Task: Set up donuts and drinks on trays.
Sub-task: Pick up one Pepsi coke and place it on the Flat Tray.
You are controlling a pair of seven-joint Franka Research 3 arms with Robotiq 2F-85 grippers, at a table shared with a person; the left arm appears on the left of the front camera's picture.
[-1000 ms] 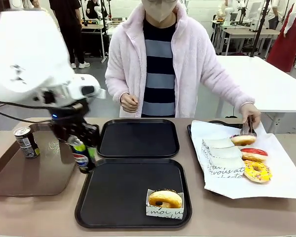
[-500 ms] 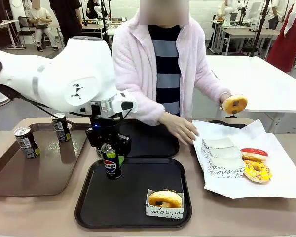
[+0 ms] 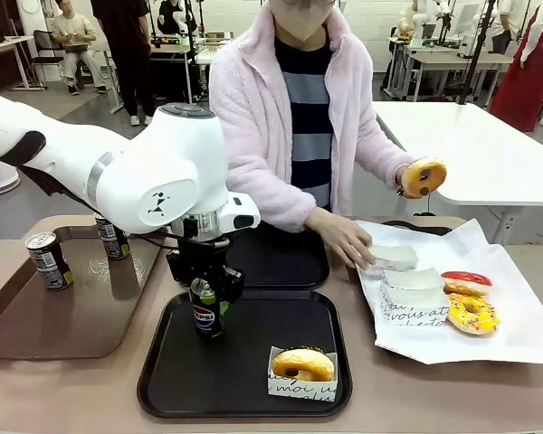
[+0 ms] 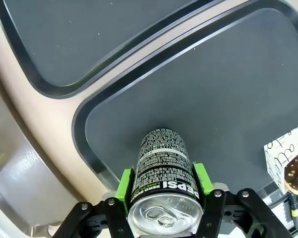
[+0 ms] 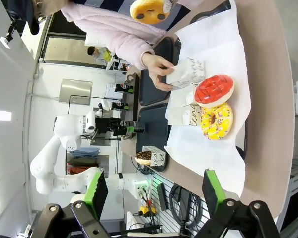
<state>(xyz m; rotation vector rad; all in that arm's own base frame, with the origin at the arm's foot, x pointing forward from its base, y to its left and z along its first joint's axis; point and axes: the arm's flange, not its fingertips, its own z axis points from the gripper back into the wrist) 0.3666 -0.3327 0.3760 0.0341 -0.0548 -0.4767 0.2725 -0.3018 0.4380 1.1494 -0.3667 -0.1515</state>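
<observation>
The beige desk (image 3: 72, 389) stands in a bright workshop room, with white tables behind a person in a pink fleece jacket. On the desk lie two matte black rectangular plastic trays, the near tray (image 3: 235, 371) and the far tray (image 3: 271, 262). A glossy brown tray (image 3: 63, 316) is at the left and a tray lined with white paper (image 3: 516, 334) at the right. The left end effector (image 4: 164, 183) is closed on a slim black Pepsi can (image 3: 206, 312), with its green pads on both sides just below the silver top. The can is over the far left corner of the near tray; I cannot tell whether its base touches. It is upright, its long axis vertical, the top toward the wrist and the logo facing near. The right end effector (image 5: 155, 191) is wide open and holds nothing.
</observation>
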